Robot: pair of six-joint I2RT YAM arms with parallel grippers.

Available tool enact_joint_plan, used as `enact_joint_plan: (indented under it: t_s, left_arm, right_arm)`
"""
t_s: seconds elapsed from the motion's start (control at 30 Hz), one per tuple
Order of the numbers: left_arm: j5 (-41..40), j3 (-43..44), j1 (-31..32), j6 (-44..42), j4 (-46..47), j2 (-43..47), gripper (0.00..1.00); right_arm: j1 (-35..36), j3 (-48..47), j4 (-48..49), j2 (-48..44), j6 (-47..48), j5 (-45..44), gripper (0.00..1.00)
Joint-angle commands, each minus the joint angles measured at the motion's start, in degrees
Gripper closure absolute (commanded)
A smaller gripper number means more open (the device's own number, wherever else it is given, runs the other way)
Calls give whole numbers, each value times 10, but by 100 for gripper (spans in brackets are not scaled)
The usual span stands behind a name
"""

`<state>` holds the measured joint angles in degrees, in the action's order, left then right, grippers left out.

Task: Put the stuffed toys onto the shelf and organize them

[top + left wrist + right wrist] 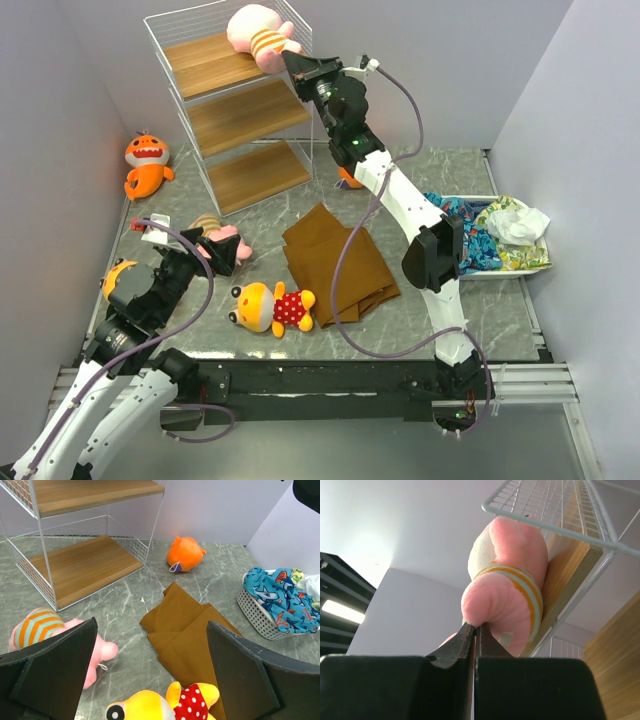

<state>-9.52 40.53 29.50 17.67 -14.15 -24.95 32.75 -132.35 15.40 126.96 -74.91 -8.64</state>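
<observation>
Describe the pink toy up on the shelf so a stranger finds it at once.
Find the tall white wire shelf at the back of the table. At the right edge of its top board lies a pink plush with a yellow-striped body. It alone is on the shelf; the other pink plush lies on the table.

The top board's front corner was taken up by a pink striped toy, with the right gripper closed tight just beneath it. The middle and bottom boards of the shelf were seen bare and open at the front. Free marble was seen between shelf and brown cloth. The wide-spread left gripper was hemmed in by a second pink toy and a yellow polka-dot toy.
</observation>
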Motion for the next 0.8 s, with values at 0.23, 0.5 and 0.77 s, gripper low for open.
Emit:
enact_joint_plan:
  t_s: [0.23, 0.5, 0.77]
  left_arm:
    - [-8, 3, -1, -6, 19, -2, 4]
    - [-13, 6, 0, 0, 15, -4, 4]
    - [-26, 10, -1, 6, 11, -12, 4]
  right_arm:
    - [-1, -48, 25, 11, 23, -52, 100]
    - [-2, -48, 37, 10, 41, -41, 67]
    - [-5, -10, 56, -53, 124, 15, 44]
